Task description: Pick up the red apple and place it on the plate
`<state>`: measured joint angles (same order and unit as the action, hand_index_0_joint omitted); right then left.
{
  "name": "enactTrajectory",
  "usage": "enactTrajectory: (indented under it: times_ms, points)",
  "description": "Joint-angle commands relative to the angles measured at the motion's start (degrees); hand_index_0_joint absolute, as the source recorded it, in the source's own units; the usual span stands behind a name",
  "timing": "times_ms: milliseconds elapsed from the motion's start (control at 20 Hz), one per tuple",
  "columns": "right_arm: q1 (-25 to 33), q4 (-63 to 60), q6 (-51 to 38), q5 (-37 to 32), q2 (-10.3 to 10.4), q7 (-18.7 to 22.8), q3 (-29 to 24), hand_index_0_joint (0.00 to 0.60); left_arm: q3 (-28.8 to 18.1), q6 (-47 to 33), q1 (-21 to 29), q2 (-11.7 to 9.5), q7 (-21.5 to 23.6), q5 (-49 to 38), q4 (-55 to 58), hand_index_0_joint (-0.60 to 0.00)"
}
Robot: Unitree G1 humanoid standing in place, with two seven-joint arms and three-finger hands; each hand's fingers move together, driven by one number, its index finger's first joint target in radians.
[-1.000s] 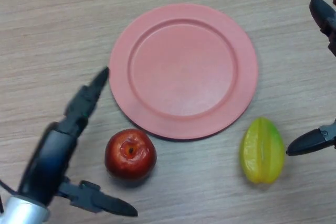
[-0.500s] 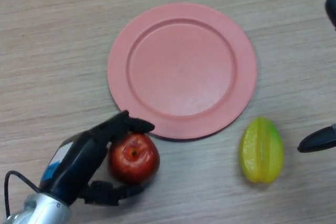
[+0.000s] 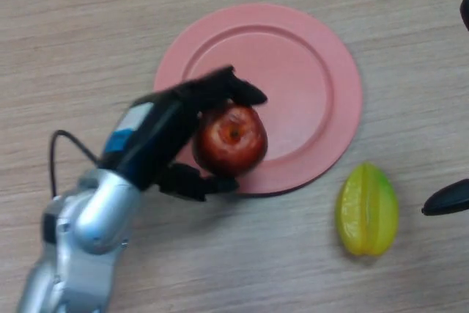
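Red apple [image 3: 230, 139] sits pinched in my left hand [image 3: 170, 137] fingers, over the pink plate [image 3: 308, 56]'s lower-left rim. Released here, it could roll off onto the bench [image 3: 73, 34].

**Red apple held over pink plate**

A glossy, round red apple [image 3: 231, 139], stem dimple facing up, sits in the curled grip of the robot's black left hand [image 3: 165, 133] over the near-left part of a round, flat pink plastic plate [image 3: 308, 71]. The plate lies on the wood-grain desk [image 3: 73, 34], its broad rim and shallow well otherwise bare.
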<state>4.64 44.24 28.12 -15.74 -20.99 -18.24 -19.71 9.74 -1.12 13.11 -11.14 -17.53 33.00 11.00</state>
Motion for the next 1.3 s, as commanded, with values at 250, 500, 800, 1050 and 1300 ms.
enactTrajectory:
  times_ms: [250, 500, 800, 1050, 1300]
  points:
    - [-0.1, 3.9, -7.7, -0.4, -1.5, 0.2, -4.8, 0.000, 0.3, -6.1, 2.9, 0.2, 9.1, -3.2, -1.4, -0.301]
    - [0.0, 4.8, -7.1, 1.4, -1.3, -0.6, -4.2, 0.000, -4.4, 7.2, 0.0, 0.3, 4.6, -12.3, 15.6, 0.000]
    - [1.7, 4.2, -6.8, 2.4, -1.2, -0.2, -0.6, 0.000, -18.0, 9.5, -11.6, -3.6, 1.6, -27.7, 36.1, 0.000]
    - [2.7, 4.3, -5.7, 4.1, -0.6, 0.2, 2.5, 0.000, -24.5, 3.6, -21.0, -0.9, 1.6, -37.9, 36.3, 0.000]
    - [2.9, 4.8, -4.8, 4.4, 0.7, 1.2, 4.9, 0.000, -25.4, 5.6, -21.8, -0.8, 1.7, -39.5, 36.9, 0.000]
